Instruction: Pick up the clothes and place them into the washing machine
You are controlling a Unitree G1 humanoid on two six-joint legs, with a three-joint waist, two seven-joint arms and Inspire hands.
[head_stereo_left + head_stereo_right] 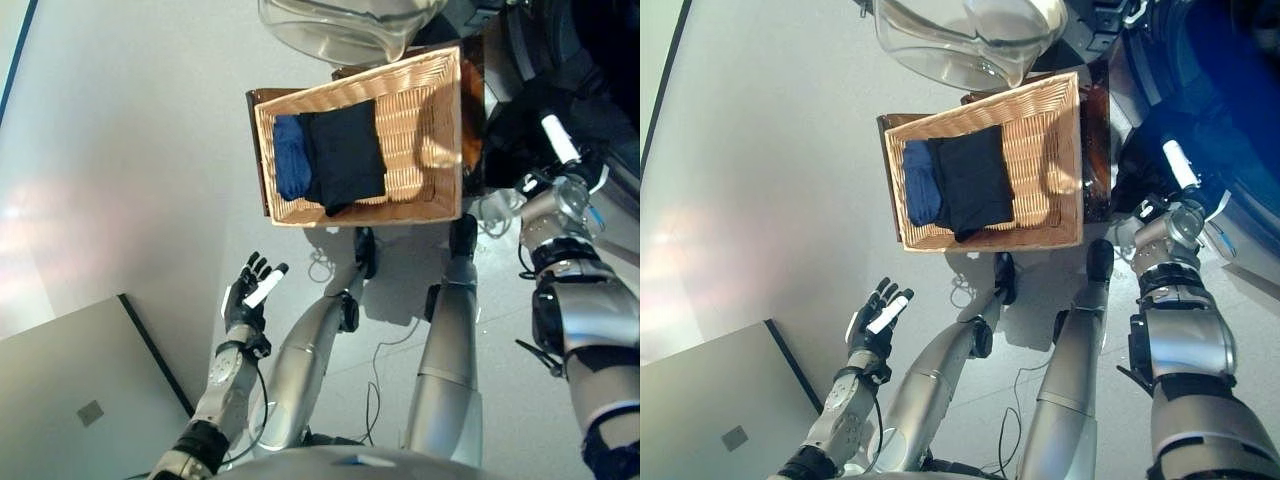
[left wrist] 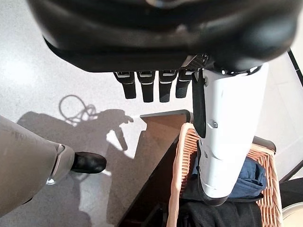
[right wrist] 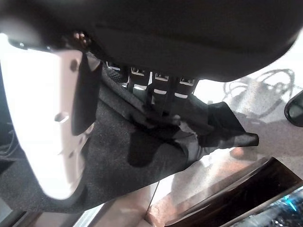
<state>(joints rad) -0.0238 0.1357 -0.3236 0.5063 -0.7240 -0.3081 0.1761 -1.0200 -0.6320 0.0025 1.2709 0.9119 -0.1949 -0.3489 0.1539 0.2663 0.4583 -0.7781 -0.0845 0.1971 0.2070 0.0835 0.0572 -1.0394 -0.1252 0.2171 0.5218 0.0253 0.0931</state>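
Note:
A wicker basket (image 1: 425,130) stands ahead of me. Inside it lie a blue garment (image 1: 290,155) and, beside that, a folded black garment (image 1: 345,155). My right hand (image 1: 558,138) is raised at the far right, by the washing machine's dark opening (image 1: 1230,100). Its fingers are open over another black garment (image 3: 142,156), which is below the hand. My left hand (image 1: 255,290) hovers open over the floor near the basket's left corner and holds nothing. The left wrist view shows the basket (image 2: 182,156) just past its straight fingers.
The washing machine's glass door (image 1: 340,30) stands swung open just beyond the basket. A dark wooden stand (image 2: 156,161) sits under the basket. A grey panel (image 1: 80,400) lies at the lower left.

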